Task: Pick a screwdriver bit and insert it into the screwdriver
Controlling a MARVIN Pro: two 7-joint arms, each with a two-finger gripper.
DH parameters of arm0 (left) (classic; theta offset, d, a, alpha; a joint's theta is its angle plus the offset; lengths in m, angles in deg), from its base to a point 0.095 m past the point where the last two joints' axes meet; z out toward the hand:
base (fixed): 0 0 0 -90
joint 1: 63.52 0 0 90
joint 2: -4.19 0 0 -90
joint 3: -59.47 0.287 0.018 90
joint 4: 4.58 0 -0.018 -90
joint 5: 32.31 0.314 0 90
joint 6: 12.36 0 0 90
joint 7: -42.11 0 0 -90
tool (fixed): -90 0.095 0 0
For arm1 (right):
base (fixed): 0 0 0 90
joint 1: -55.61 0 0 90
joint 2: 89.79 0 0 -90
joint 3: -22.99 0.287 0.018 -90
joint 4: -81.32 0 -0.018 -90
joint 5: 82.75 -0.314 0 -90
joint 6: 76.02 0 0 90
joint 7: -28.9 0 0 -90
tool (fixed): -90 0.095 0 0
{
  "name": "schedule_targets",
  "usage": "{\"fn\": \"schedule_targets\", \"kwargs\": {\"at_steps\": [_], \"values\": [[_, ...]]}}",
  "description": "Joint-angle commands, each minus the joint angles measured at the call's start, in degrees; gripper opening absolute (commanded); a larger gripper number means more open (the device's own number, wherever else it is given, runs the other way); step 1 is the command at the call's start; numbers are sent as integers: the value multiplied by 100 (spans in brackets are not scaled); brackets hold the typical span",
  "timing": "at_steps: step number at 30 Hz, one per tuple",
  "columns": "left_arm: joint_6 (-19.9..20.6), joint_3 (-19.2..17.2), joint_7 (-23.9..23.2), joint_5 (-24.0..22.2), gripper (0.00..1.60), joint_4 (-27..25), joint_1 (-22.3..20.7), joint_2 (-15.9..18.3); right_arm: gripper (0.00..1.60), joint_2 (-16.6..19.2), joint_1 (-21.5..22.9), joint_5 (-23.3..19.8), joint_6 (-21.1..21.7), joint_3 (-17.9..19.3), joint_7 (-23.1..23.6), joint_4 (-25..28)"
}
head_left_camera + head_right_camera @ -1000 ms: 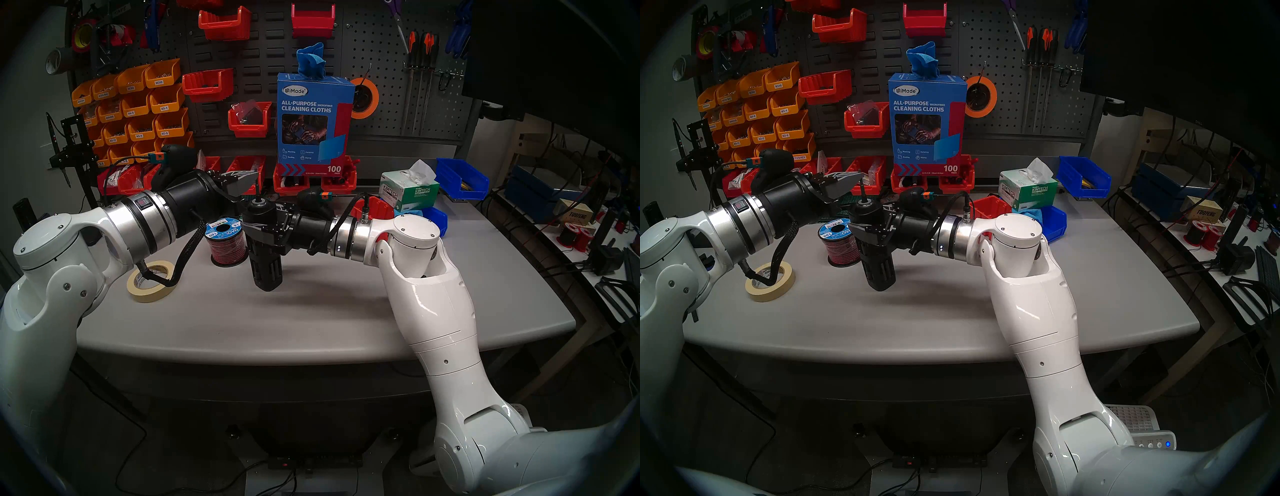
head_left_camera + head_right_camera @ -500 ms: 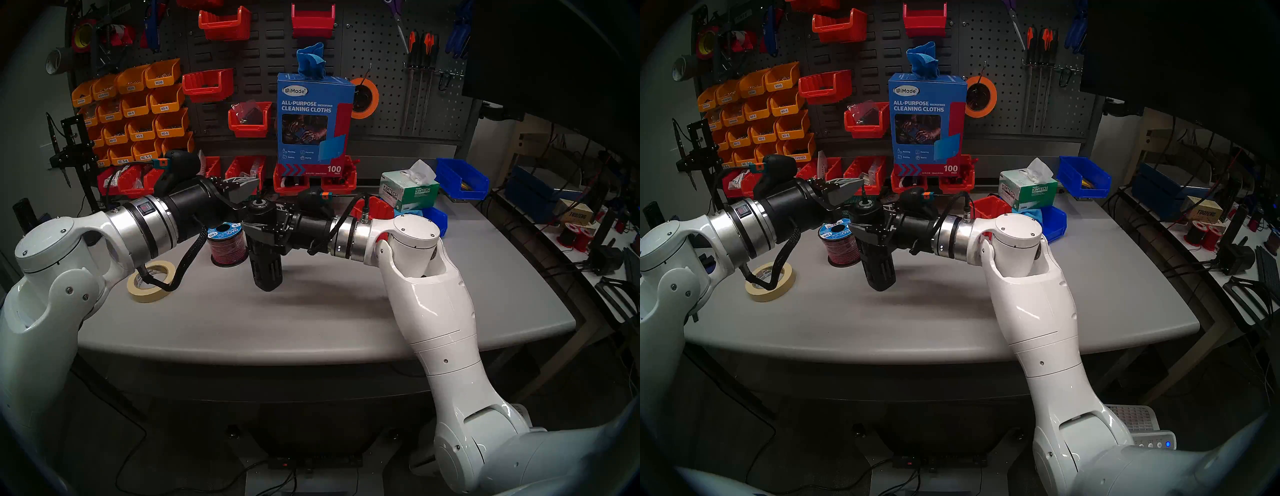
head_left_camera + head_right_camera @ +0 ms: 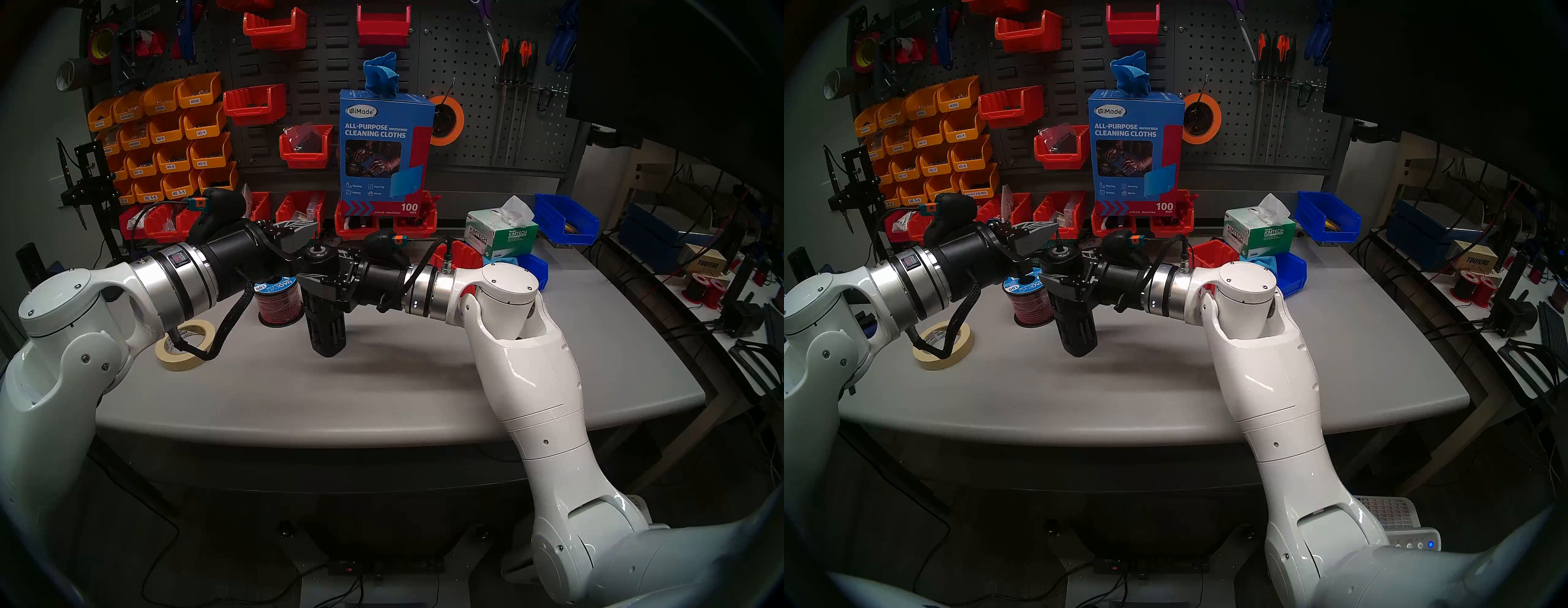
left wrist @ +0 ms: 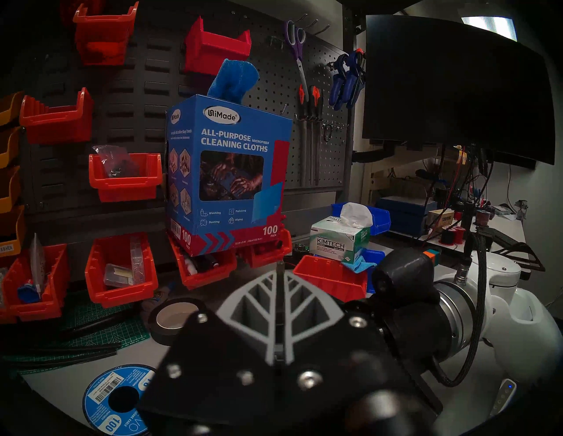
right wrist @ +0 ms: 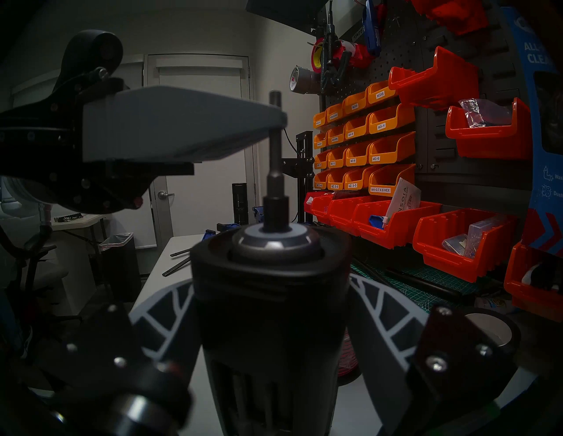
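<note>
My right gripper [image 3: 326, 271] is shut on the screwdriver [image 3: 324, 316], a thick black slotted cylinder held upright above the grey table [image 3: 382, 382], socket end up. My left gripper [image 3: 313, 231] reaches in from the left and is shut on the screwdriver bit [image 3: 316, 245], a thin dark rod standing upright. In the right wrist view the bit [image 5: 275, 152] runs down from the left gripper's grey fingers [image 5: 182, 121] into the silver-ringed socket [image 5: 274, 240]. In the left wrist view the bit [image 4: 279, 269] shows as a thin line between the closed fingers.
A red wire spool with a blue label [image 3: 275, 297] stands just left of the screwdriver. A masking tape roll [image 3: 184, 346] lies under my left arm. A tissue box [image 3: 500, 233], blue bins [image 3: 566, 218] and red bins [image 3: 297, 212] line the back. Files [image 3: 515, 59] hang on the pegboard.
My left gripper has moved down a little with the bit, and the bit now sits lower in the socket. My right gripper and the screwdriver have stayed in place.
</note>
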Motion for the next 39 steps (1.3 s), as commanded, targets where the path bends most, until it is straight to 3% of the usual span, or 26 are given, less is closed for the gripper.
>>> {"fn": "schedule_targets", "kwargs": {"at_steps": [1, 2, 14, 21, 24, 30, 39], "values": [[31, -179, -91, -67, 144, -85, -24, 29, 104, -48, 126, 10, 15, -27, -10, 102], [38, -188, -91, -69, 160, -90, -19, 25, 103, -48, 126, 11, 15, -29, -10, 104], [128, -299, -77, -182, 160, -162, 16, -61, 104, -51, 104, 15, 37, -34, -38, 156], [183, -716, -106, -314, 160, -366, 269, -274, 113, -10, 84, 14, 137, -21, -43, 229], [182, -929, -127, -343, 160, -366, 413, -386, 159, 6, 82, 13, 199, -15, -43, 258], [86, -1181, -122, -288, 160, -366, 588, -569, 160, 17, 75, 15, 229, -4, -46, 310], [-502, -1666, -168, 77, 160, -366, 1229, -1304, 160, 31, 59, 14, 238, 57, -57, 456]]}}
